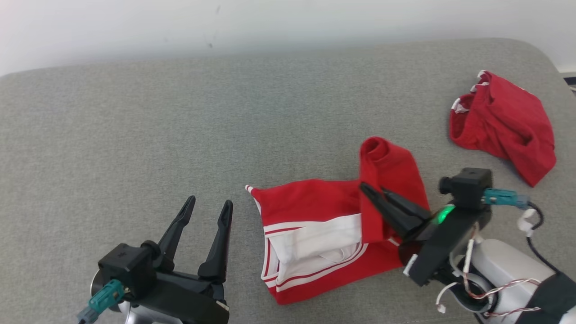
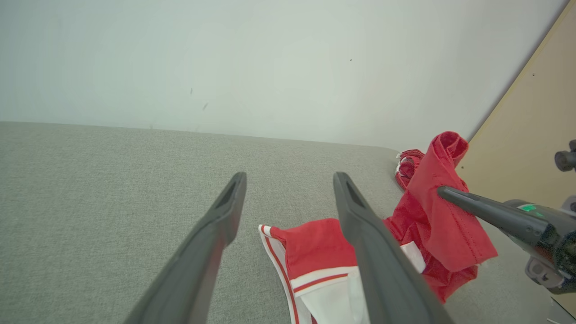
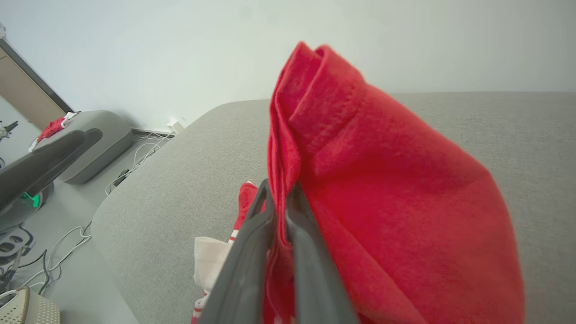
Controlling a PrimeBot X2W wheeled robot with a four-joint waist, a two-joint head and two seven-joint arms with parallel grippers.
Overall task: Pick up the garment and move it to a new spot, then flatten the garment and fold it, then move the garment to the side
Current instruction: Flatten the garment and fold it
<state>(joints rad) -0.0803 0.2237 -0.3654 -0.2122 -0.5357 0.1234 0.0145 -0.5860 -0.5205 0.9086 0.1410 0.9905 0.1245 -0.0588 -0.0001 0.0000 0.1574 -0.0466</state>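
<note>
Evidently lifted, fold of red garment (image 1: 315,207) pinched in right gripper (image 1: 372,187), left gripper (image 1: 210,200) spread

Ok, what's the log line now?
step: folding | right gripper: shut on red-and-white garment, fold lifted | left gripper: open, empty | other red garment: apart

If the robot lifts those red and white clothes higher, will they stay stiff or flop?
Probably flop: the garment droops over the right hand pinching it. It looks thin and light, since one pinch holds the fold up.
</note>
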